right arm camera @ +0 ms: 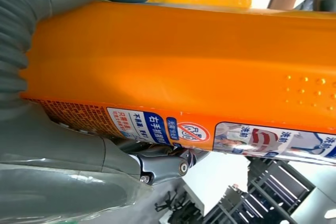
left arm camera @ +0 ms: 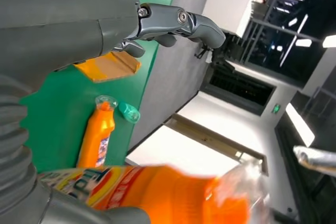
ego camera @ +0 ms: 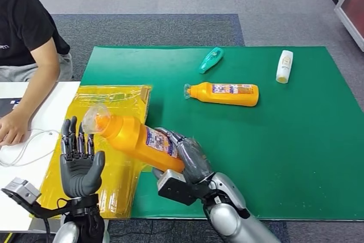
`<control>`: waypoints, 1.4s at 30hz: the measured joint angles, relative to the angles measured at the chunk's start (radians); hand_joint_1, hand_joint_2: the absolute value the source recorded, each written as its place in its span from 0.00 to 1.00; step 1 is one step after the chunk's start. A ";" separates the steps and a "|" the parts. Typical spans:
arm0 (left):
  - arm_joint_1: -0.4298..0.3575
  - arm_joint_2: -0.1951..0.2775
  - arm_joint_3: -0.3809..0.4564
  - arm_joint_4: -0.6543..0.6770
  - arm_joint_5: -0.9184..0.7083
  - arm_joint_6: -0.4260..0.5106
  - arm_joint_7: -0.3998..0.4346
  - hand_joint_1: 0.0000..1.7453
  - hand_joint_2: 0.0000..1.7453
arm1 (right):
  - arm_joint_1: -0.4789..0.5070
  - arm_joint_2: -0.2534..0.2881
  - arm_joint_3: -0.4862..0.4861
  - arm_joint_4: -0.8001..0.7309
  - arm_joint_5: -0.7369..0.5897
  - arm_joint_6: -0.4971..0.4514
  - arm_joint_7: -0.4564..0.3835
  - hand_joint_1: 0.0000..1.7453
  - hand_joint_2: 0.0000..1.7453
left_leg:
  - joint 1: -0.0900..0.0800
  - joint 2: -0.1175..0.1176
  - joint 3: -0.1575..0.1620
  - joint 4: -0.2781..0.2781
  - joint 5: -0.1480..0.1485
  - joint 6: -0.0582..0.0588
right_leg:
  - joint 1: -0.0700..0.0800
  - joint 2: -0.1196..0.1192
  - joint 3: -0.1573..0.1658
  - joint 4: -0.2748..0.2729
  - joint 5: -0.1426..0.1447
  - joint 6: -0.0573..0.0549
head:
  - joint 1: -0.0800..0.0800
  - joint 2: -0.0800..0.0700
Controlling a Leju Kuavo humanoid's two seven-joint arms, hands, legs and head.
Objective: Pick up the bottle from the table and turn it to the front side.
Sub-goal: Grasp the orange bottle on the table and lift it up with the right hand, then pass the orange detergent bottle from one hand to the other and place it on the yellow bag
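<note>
Right hand (ego camera: 193, 160) grips orange bottle (ego camera: 137, 138) at its base, lifted over worktop (ego camera: 300, 157) near-left, cap end pointing left. Left hand (ego camera: 79, 163) open, fingers spread, just beside cap.

Around the green mat (ego camera: 300, 157) there are two orange bottles (ego camera: 137, 138) (ego camera: 225, 93) (one held aloft), one teal bottle (ego camera: 211, 60), one white bottle (ego camera: 284, 66) and one yellow bag (ego camera: 114, 103).

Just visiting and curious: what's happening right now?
Right hand grips orange bottle, lifted off table. Left hand open beside its cap. Nothing in the way.
</note>
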 joint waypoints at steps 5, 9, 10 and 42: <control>-0.006 0.006 -0.027 0.011 -0.024 0.009 -0.002 0.00 1.00 | -0.012 0.005 0.005 0.003 -0.004 0.000 0.000 1.00 1.00 | 0.000 0.000 0.000 0.000 0.000 0.000 | 0.000 0.000 0.000 0.000 0.000 0.000 | 0.000 0.000; -0.008 0.010 -0.031 0.018 -0.025 0.009 -0.004 0.00 1.00 | -0.014 0.006 0.007 0.005 -0.005 0.000 0.000 1.00 1.00 | 0.000 0.000 0.000 0.000 0.000 0.000 | 0.000 0.000 0.000 0.000 0.000 0.000 | 0.000 0.000; -0.008 0.010 -0.032 0.019 -0.028 0.010 -0.005 0.00 1.00 | -0.015 0.006 0.007 0.005 -0.005 -0.001 0.000 1.00 1.00 | 0.000 0.000 0.000 0.000 0.000 0.000 | 0.000 0.000 0.000 0.000 0.000 0.000 | 0.000 0.000; -0.006 0.106 -0.177 -0.041 -0.109 0.030 -0.073 0.00 1.00 | 0.001 0.008 0.008 -0.001 -0.151 0.064 -0.045 1.00 1.00 | 0.000 0.000 0.000 0.000 0.000 0.000 | 0.000 0.000 0.000 0.000 0.000 0.000 | 0.000 0.000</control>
